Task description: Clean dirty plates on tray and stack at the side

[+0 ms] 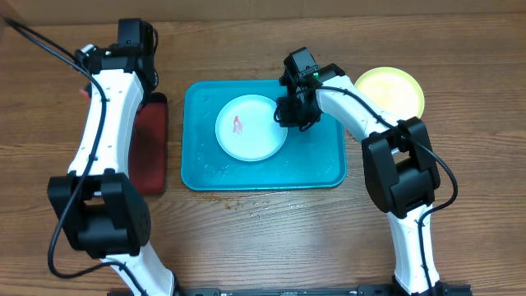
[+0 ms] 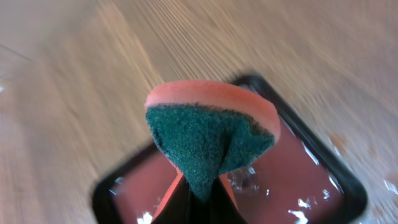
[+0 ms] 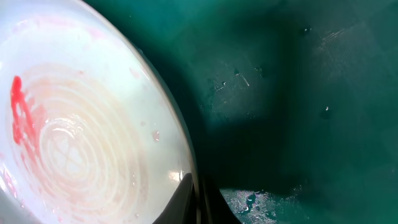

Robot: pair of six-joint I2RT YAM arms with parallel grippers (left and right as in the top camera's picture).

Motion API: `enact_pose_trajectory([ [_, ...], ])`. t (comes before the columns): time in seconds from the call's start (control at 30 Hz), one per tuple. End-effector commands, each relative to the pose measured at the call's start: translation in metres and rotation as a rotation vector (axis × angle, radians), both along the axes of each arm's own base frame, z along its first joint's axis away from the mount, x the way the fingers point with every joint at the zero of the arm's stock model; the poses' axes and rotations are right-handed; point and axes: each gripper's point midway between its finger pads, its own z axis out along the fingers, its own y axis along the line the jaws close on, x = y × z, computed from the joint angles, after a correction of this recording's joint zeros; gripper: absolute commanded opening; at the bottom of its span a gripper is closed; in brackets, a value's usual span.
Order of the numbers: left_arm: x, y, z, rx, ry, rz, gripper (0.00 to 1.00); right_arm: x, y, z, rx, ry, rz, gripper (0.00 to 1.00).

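Overhead: right pincer [image 1: 287, 120] clamped on the rim of the smeared white plate [image 1: 251, 131] in the tray [image 1: 322, 167], left pincer [image 2: 200, 190] clamped on a sponge [image 2: 211, 134]; scrubbing pressure could wrench the plate free.

Left arm [image 1: 100, 123], right arm [image 1: 349, 111]: white tubular links, bulky black joint housings, trailing black cables. Left tool [image 2: 198, 205], right tool [image 3: 199, 202]: both black. Green light [image 1: 315, 76] at right wrist.

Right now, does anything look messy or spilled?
Yes. The white plate on the teal tray has a red smear, so it looks dirty. Small wet splashes dot the wooden table by the tray's edge nearest the robot.
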Motion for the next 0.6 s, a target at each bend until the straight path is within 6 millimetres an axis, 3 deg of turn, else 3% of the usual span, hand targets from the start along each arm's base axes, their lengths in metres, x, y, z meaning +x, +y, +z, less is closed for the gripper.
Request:
enact_pose_trajectory([
  [0.0,0.002,-0.031,-0.062,-0.226,0.149,-0.122,0.04,-0.006,0.003,-0.008,0.005,0.035,-0.023,0.04],
  [0.07,0.005,-0.044,-0.071,-0.292,0.191,-0.224,0.04,-0.009,0.008,-0.006,0.037,0.052,-0.016,0.04],
  [0.17,0.016,-0.063,-0.057,-0.367,0.171,-0.366,0.04,-0.012,0.013,-0.005,0.055,0.061,-0.006,0.04],
  [0.4,0.039,-0.136,0.017,-0.574,-0.026,-0.828,0.04,-0.022,0.032,-0.004,0.057,0.052,0.039,0.04],
  [0.47,0.037,-0.143,0.022,-0.586,-0.033,-0.848,0.04,-0.024,0.042,-0.003,0.063,0.037,0.060,0.04],
  [0.57,0.029,-0.156,0.013,-0.616,0.011,-0.851,0.04,-0.024,0.052,-0.004,0.041,-0.004,0.079,0.04],
])
